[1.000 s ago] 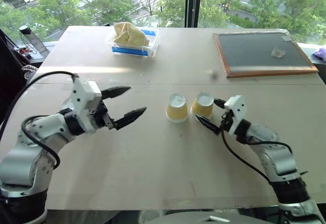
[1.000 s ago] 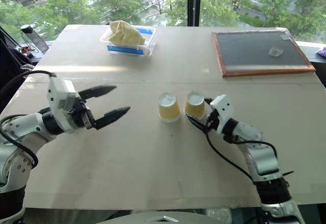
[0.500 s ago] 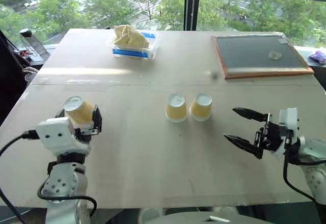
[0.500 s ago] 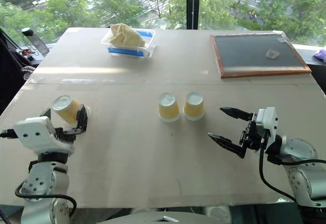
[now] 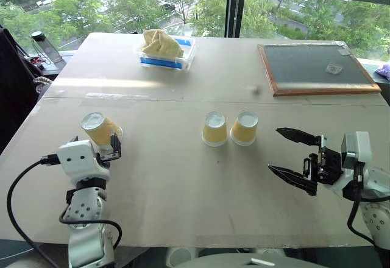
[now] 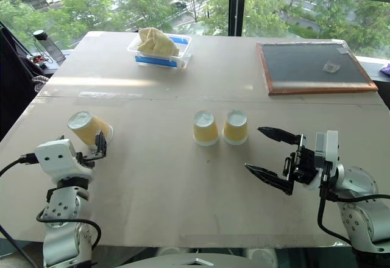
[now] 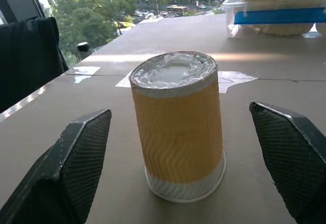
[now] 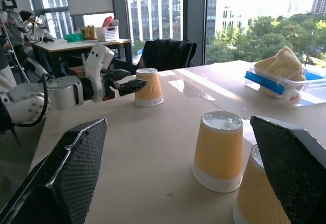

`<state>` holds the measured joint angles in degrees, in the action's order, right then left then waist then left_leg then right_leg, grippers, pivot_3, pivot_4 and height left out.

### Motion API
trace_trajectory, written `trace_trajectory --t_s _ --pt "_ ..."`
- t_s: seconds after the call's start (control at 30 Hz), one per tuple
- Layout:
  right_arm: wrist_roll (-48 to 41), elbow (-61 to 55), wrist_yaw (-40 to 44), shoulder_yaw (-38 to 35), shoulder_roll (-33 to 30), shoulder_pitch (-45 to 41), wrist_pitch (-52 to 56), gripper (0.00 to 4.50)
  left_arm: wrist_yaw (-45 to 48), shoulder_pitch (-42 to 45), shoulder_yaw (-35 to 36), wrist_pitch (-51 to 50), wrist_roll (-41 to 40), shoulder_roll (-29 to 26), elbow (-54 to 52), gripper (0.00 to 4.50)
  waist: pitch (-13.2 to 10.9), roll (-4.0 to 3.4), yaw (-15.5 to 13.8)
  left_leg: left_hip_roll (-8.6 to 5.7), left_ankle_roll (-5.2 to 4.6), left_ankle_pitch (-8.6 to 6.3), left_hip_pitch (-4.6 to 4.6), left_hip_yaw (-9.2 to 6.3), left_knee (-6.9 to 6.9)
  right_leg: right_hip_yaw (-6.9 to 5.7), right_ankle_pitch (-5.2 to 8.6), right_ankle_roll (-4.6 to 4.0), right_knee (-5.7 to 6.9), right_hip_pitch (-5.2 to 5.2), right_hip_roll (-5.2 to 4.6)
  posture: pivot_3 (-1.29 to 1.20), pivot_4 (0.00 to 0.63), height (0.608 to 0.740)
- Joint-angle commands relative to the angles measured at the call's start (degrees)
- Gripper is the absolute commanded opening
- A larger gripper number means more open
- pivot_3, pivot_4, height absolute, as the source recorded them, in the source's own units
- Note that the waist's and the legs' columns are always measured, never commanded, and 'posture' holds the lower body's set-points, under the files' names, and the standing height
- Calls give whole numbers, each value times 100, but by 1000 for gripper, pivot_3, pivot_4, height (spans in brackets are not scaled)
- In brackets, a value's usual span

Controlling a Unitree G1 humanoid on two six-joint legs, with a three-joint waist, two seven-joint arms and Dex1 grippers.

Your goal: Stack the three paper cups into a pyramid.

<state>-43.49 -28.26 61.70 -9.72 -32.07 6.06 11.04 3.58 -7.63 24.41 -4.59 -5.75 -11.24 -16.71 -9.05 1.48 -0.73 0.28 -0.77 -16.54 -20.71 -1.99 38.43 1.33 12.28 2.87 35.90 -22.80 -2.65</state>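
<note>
Two paper cups (image 5: 214, 128) (image 5: 244, 128) stand upside down side by side at the table's middle, yellow-orange with white rims. The third paper cup (image 5: 99, 128) stands upside down at the near left. My left gripper (image 5: 96, 142) is open around it. In the left wrist view this cup (image 7: 178, 127) sits between the two fingers (image 7: 84, 152) with a gap on each side. My right gripper (image 5: 275, 150) hangs open and empty to the right of the middle pair, its tips pointing toward them.
A clear tub with a blue label (image 5: 166, 49) holding something yellowish sits at the back left. A wood-framed dark board (image 5: 320, 67) lies at the back right. A bottle (image 5: 46, 45) stands beyond the table's left edge.
My left gripper swung from near the middle down and left to straddle the third cup. My right gripper drew back from the right-hand cup toward the near right. The view shifted slightly.
</note>
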Motion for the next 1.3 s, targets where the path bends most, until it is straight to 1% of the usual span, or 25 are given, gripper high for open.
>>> trace_trajectory --t_s 0.03,0.1,0.27,0.43,0.53,0.57,0.6,0.63,0.67,0.73,0.83,1.0,1.1,1.2,1.3 --pt "-146 -257 -151 -59 38 -62 -14 4456 -132 231 195 286 49 -205 325 4500 0 -1 3 0 0 0 0 -1 0 0 -1 0 0 0 0 0 150 740" --pt "-154 -287 -208 -40 50 -107 -2 4456 -127 338 219 400 41 -305 590 4500 0 -2 7 1 0 0 1 1 -1 2 -11 18 0 0 -1 0 150 740" --pt "-172 -345 -322 24 69 -174 59 4456 143 695 160 722 -127 -622 1325 4500 0 -2 -3 1 0 0 0 -1 -2 -1 -12 19 0 -1 -2 0 150 740" --pt "-136 -398 -420 94 94 -204 82 4456 269 1057 159 927 -287 -764 1807 4500 0 -2 -4 1 0 0 -2 -2 -2 -4 -13 20 -1 -1 -5 0 150 740" --pt "-113 -435 -493 106 104 -217 86 4500 244 1160 148 988 -301 -773 1872 3658 0 -2 1 2 0 0 -2 -3 -2 -4 -14 20 -1 -1 -6 0 150 740" --pt "-105 -445 -516 111 107 -213 80 4500 225 1179 145 989 -300 -773 1880 3136 0 -2 0 2 1 0 -3 -3 -2 -5 -14 21 -1 -1 -7 0 150 740" --pt "-103 -455 -535 115 106 -207 76 4500 214 1197 133 994 -287 -781 1877 2783 0 -2 0 2 1 0 -2 -4 -2 -5 -14 21 -1 -1 -7 0 150 740" --pt "-108 -472 -557 110 106 -192 72 4500 205 1229 119 984 -279 -790 1856 2301 0 -2 0 2 1 0 -3 -3 -3 -5 -14 21 -1 -1 -8 0 150 740" --pt "-113 -488 -581 103 108 -178 70 4500 202 1270 115 997 -287 -795 1829 2089 0 -2 1 3 1 0 -2 -4 -3 -5 -14 21 -1 -1 -9 0 150 740" --pt "-122 -514 -620 44 98 -116 52 4500 274 1442 108 1036 -414 -809 1680 2039 0 -2 -8 3 1 0 -3 -5 -3 -7 -14 21 -1 -1 -9 0 150 740" --pt "-163 -516 -733 -153 108 6 2 4500 732 1870 -158 903 -652 -1003 1434 2039 -3 5 -45 3 1 0 -9 -14 -2 -14 -14 21 -1 -1 -10 0 150 740" --pt "-125 -524 -1035 -625 306 349 -280 4500 2187 3254 -987 -10 -1594 -1353 1242 2039 -4 6 -59 -12 2 1 -16 -18 1 -20 -14 21 -3 0 -12 0 150 740" --pt "40 -580 -1013 -873 484 846 -638 4500 3177 4216 -1608 -873 -2185 -1440 1289 2039 -5 4 -33 -15 2 1 -20 -19 0 -20 -14 22 -3 -1 -12 0 150 740" --pt "144 -660 -1052 -985 648 1228 -893 4500 3882 4719 -2076 -1234 -2300 -1493 1454 2039 -7 -7 74 -16 1 0 -14 -6 -6 -7 -13 25 -3 -4 -11 0 150 740" --pt "275 -784 -1099 -1055 865 1622 -1202 4500 4630 5177 -2537 -1607 -2465 -1394 1713 2039 -10 -12 160 -14 1 0 -16 -1 -14 2 -11 26 -2 -15 -6 0 150 740"
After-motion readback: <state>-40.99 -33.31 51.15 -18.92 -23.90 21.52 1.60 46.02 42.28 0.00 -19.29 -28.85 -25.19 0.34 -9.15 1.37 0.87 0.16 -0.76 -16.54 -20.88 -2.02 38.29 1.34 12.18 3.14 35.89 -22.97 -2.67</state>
